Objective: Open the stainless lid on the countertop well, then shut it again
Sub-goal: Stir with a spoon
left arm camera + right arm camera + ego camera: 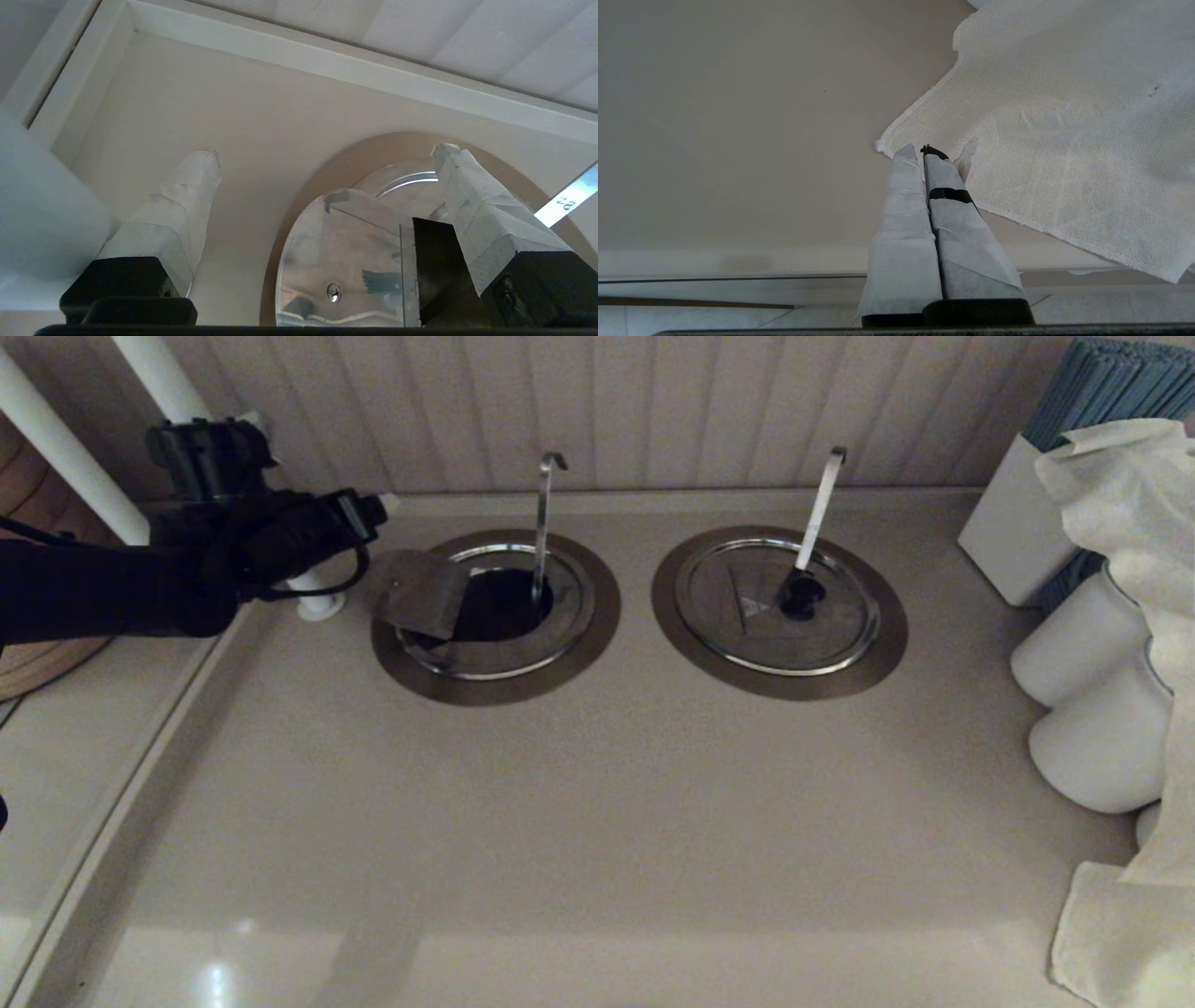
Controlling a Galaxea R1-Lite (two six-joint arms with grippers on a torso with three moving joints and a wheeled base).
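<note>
Stainless lid [425, 593] leans tilted on the countertop well [495, 616] beside the ladle handle [542, 523]; left gripper [327, 154], fingers apart, hovers beside the well; right gripper [920, 151] is parked, fingers together.

White cloth [1120, 933], white jars [1092, 709], blue folders [1111, 383].

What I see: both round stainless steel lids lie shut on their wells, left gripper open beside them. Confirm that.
One error. The head view shows only the right round steel lid with the black knob lying flat; the left stainless lid is tilted up off its dark countertop well. The left gripper is open beside them.
</note>
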